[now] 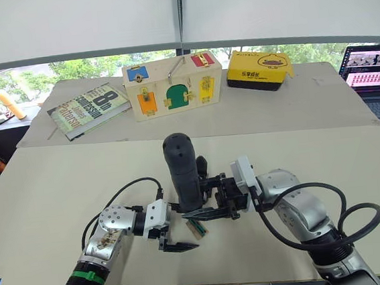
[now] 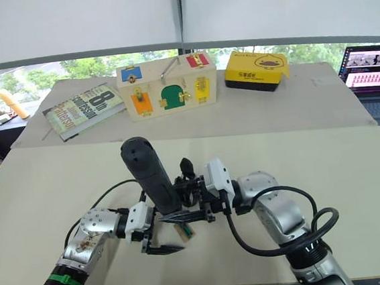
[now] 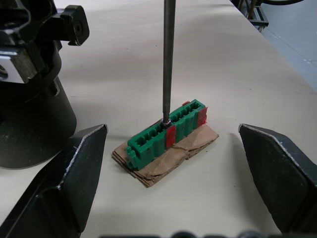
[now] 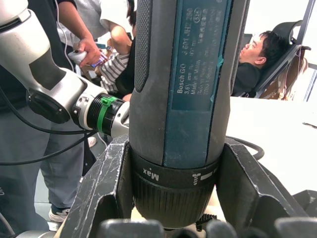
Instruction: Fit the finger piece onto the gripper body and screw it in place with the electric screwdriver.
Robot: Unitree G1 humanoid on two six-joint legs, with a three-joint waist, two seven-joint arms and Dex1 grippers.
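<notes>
Electric screwdriver (image 1: 183, 173), a dark, thick pen-shaped cylinder with a printed label, stands almost upright over the near middle of the pale beige table (image 1: 60, 195). The right gripper (image 4: 176, 198) is clenched on it: its two black fingers press on both sides of the lower ring of the tool. The long thin metal bit (image 3: 168, 59) points down, and its tip touches the top of a small green plastic block (image 3: 148, 141) with red strips. This block lies on a piece of folded tan cardboard (image 3: 168, 158), flat on the table.

The left gripper (image 3: 173, 130) is low over the table with its fingers spread wide, one on each side of the green block, and they hold nothing and do not touch it.

At the far side of the table lie a book (image 1: 87, 110), a wooden box with coloured doors (image 1: 173, 85), a yellow box (image 1: 258, 68) and an open laptop (image 1: 374, 74). In the right wrist view a person sits in a chair (image 4: 262, 54).
</notes>
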